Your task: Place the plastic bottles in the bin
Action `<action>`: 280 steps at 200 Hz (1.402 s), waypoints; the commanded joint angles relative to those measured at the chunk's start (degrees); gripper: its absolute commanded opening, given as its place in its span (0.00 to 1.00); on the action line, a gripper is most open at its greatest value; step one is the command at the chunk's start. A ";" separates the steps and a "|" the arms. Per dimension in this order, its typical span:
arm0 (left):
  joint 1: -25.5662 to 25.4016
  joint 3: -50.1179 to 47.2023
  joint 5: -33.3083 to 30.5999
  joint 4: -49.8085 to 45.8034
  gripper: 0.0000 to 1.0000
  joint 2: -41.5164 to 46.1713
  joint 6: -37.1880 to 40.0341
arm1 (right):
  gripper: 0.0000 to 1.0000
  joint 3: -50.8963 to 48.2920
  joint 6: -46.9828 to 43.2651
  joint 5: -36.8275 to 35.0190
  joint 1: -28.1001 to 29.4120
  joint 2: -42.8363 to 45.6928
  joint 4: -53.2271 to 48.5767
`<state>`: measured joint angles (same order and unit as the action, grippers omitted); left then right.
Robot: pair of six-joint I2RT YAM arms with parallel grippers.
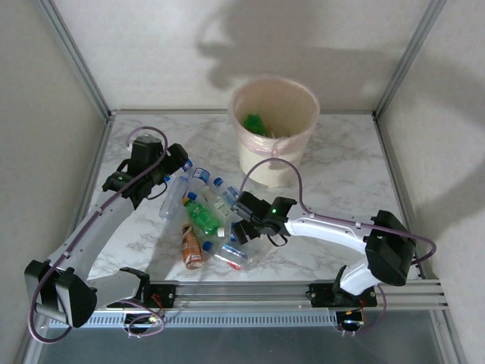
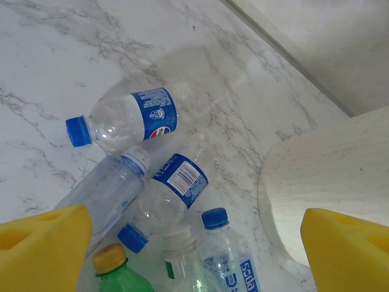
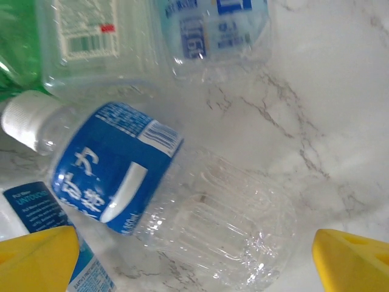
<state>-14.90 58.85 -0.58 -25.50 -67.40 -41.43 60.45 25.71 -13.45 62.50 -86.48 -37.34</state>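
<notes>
left gripper: jaws wide apart and holding nothing as far as I can see; on its own cam the yellow fingers sit at the two bottom corners with open air between them

under the left gripper: a clear blue-capped bottle lying on its side, and a second clear bottle with a barcode label touching it on the side nearer the bin

right gripper: also spread as wide as it goes, nothing in it; it hangs low on the near side of the bin

under the right gripper: I'm looking straight down at a clear white-capped bottle with a blue label, flat on the marble table, more bottles crowding in beside it

plastic bottles: one loose pile, near-left of the bin and close to its base, all lying down

odd ones in the pile: a green bottle in the middle, and an orange-brown labelled bottle on the edge farthest from the bin

bin: upright toward the back of the table, pinkish liner folded over the rim

inside the bin: one green bottle in the bin, on the left of its inside
</notes>
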 commanded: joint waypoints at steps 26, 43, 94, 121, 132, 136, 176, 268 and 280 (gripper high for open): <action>1.00 -1.10 0.33 1.06 0.89 1.92 -0.76 | 0.99 3.36 -5.93 -1.28 1.75 -5.76 -5.40; 1.21 -1.04 0.56 1.02 0.89 1.65 -0.73 | 0.99 4.70 -6.80 -2.89 1.86 -8.18 -5.48; 1.93 -0.22 1.11 0.63 0.89 1.47 -0.30 | 0.99 6.92 -9.32 -3.26 1.81 -11.79 -3.21; 2.07 -0.82 1.76 1.08 0.89 1.50 -0.66 | 0.99 7.07 -10.89 -2.95 1.59 -13.55 -2.25; 2.06 -1.01 1.96 1.23 0.89 1.65 -0.89 | 0.99 7.07 -11.53 -2.84 1.30 -14.30 -1.89; 2.06 -1.08 1.98 1.21 0.89 1.68 -0.86 | 0.99 6.98 -11.67 -2.80 1.14 -14.45 -1.68; 2.15 -1.86 2.58 1.32 0.88 2.18 -1.45 | 0.99 5.98 -13.13 0.13 0.40 -15.29 1.06; 2.24 -2.69 2.51 1.50 0.88 2.75 -2.22 | 0.90 2.84 -14.13 3.80 -1.35 -16.17 6.12; 2.33 -2.74 2.43 1.40 0.88 2.80 -2.23 | 0.87 2.51 -14.08 3.87 -1.36 -15.90 6.47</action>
<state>-13.28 56.75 1.78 -25.04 -65.78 -42.94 64.01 11.97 -10.41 61.49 -102.02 -32.18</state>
